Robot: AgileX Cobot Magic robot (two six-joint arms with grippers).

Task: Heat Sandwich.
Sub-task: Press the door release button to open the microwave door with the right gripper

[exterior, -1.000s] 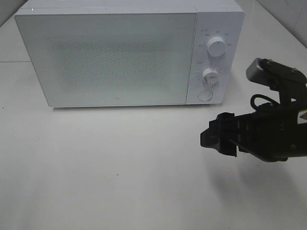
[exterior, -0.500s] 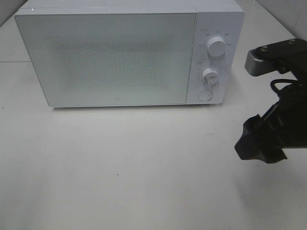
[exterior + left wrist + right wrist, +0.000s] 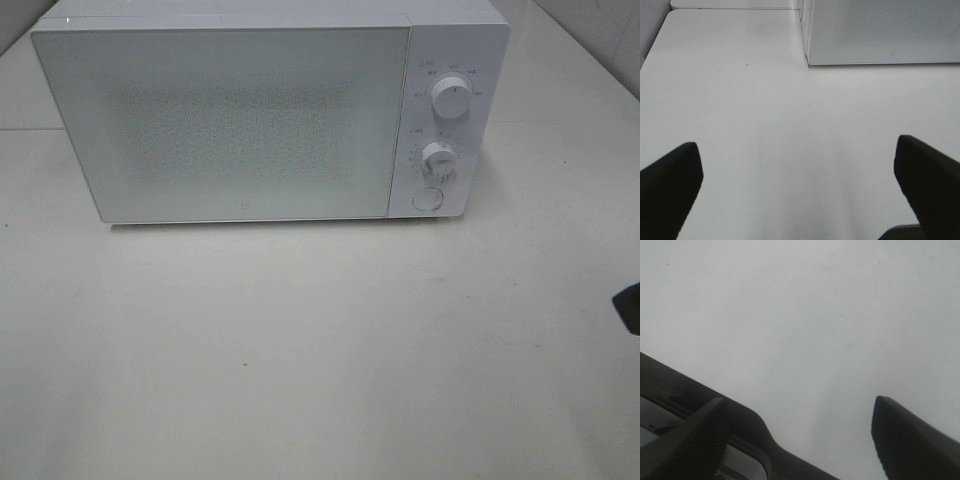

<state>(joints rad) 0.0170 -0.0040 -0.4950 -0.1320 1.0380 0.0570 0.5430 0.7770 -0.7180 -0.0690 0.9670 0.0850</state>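
Toward the back of the tabletop (image 3: 300, 350): microwave (image 3: 230, 120). On its right panel, upper knob (image 3: 451, 100) over lower knob (image 3: 438, 159), button (image 3: 428, 199) beneath.

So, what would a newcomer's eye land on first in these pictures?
The big white microwave standing at the back of the white table, its door shut, with two dials and a round button on its right-hand panel. In the wrist views, the left gripper and the right gripper both hang open above the table, holding nothing.
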